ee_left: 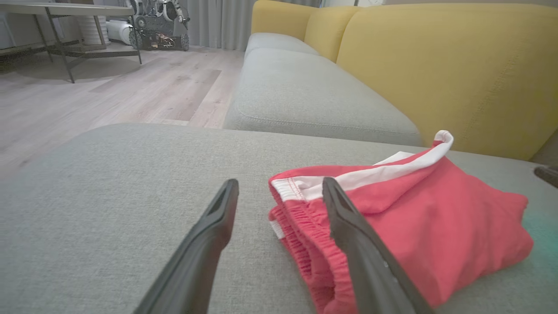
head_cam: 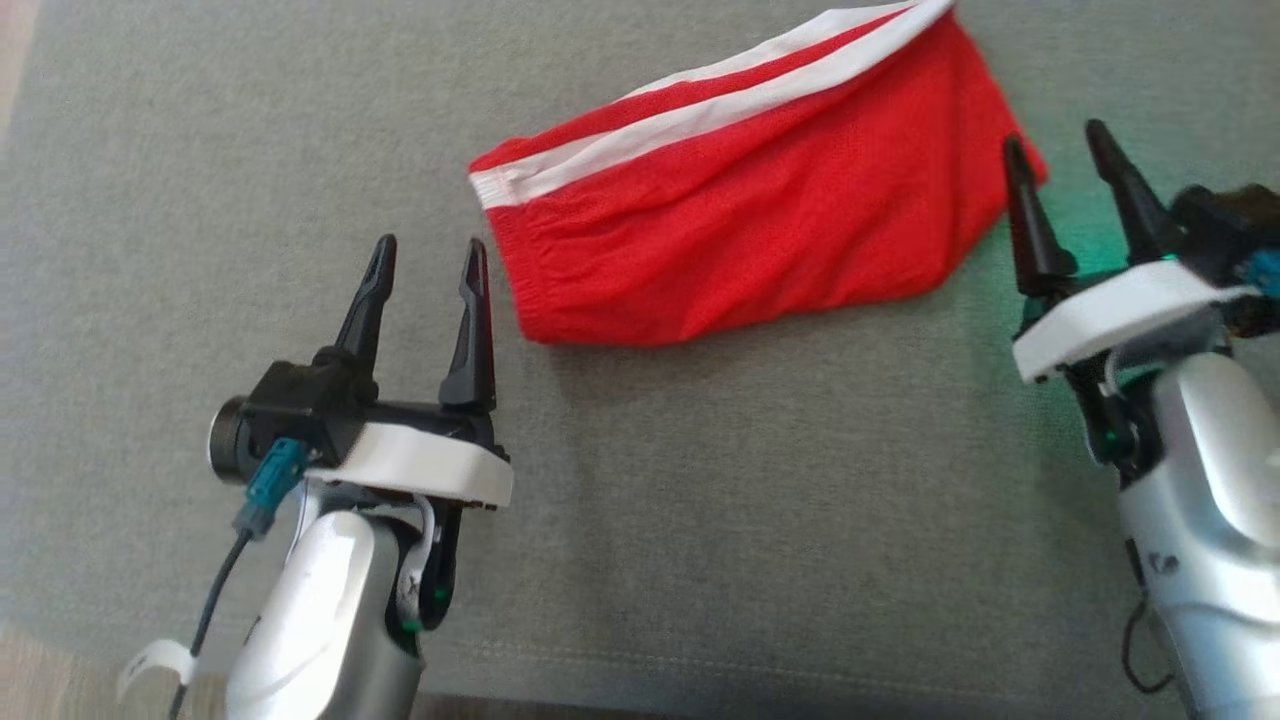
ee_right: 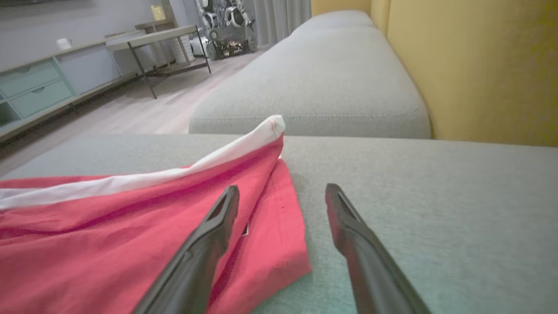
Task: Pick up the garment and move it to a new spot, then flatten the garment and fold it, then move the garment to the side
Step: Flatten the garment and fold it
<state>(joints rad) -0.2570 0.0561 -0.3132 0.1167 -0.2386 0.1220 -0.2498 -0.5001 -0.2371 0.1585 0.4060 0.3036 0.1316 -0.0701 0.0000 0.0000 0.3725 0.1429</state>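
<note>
The garment lay folded at the upper centre of the frame on grey upholstery. The left gripper at lower left and the right gripper at right both stood spread and empty.

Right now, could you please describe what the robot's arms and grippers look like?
The left gripper and right gripper each have two long, black, tapered fingers on a black base above a white plate. The left forearm and right forearm are glossy silver-white shells with small green lights. A teal connector with a dark cable and a white tag sits by the left wrist.
</note>
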